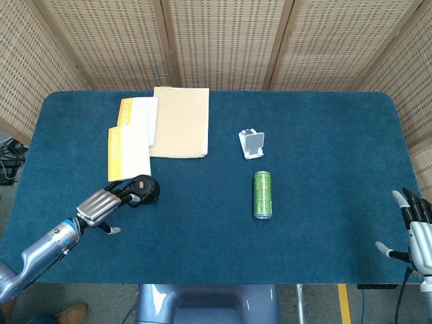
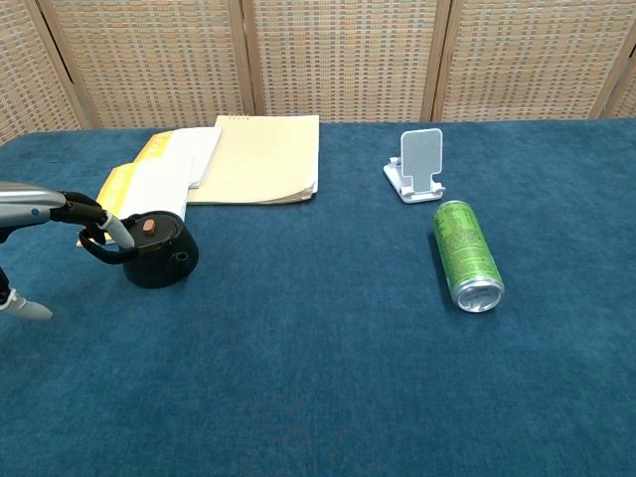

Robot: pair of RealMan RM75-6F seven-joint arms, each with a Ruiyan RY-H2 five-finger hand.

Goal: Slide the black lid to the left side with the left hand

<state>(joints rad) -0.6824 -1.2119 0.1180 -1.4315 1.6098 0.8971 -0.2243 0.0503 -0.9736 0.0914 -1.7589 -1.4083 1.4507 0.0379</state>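
Left of the black lid (image 1: 144, 188) we see the left hand. Just behind the lid lie the yellow booklets (image 1: 128, 152); the green can (image 1: 262, 194) lies far right of the lid.

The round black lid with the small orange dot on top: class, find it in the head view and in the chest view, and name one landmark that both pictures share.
Head view: the round black lid sits left of centre, at the left hand's fingertips, just below the yellow-edged papers.
Chest view: it sits at the left, by the fingers.
Shared landmark: the green drink can lying on its side, to the lid's right.
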